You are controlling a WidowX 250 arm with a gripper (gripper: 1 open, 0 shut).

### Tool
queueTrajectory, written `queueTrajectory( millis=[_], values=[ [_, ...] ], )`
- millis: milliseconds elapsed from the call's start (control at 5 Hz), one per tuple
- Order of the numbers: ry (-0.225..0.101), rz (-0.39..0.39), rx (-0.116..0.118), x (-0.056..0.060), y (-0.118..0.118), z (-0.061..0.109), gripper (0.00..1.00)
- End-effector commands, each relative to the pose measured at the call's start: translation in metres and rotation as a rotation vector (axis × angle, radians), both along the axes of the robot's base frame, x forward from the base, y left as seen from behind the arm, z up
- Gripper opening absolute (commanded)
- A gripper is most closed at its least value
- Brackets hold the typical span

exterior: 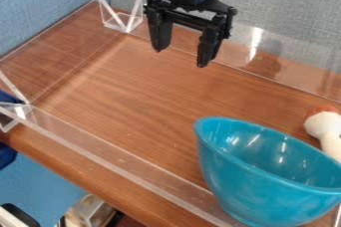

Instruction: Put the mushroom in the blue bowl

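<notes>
Jaws of the gripper [186, 52] are standing wide apart, holding nothing, and are pointing down above the far part of the wooden surface [134, 92]. Clear plastic walls [80, 131] are enclosing the surface. At the near right corner, the blue bowl [273, 166] is sitting upright. Just beyond its right rim, the mushroom [324, 124] is lying at the picture's right edge, well apart from the gripper.
</notes>
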State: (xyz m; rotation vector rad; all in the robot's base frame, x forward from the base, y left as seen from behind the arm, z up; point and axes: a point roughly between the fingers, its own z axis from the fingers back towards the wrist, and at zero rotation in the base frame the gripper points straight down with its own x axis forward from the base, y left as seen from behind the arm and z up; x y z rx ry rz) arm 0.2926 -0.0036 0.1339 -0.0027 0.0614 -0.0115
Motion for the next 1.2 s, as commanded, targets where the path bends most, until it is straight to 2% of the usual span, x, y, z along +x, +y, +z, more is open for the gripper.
queueTrajectory(
  millis=[0,200,400,600,800,1000],
  values=[
    [0.013,0.013,0.001,-0.001,-0.004,0.002,1.0],
    [0.024,0.015,0.001,-0.001,-0.011,0.006,1.0],
    [0.026,-0.015,-0.002,-0.001,-0.032,-0.001,1.0],
    [0.018,-0.094,-0.002,0.001,-0.071,-0.007,1.0],
    [0.006,-0.181,0.006,-0.001,-0.107,0.004,1.0],
    [-0.004,-0.24,0.012,-0.002,-0.136,0.007,1.0]
  ],
)
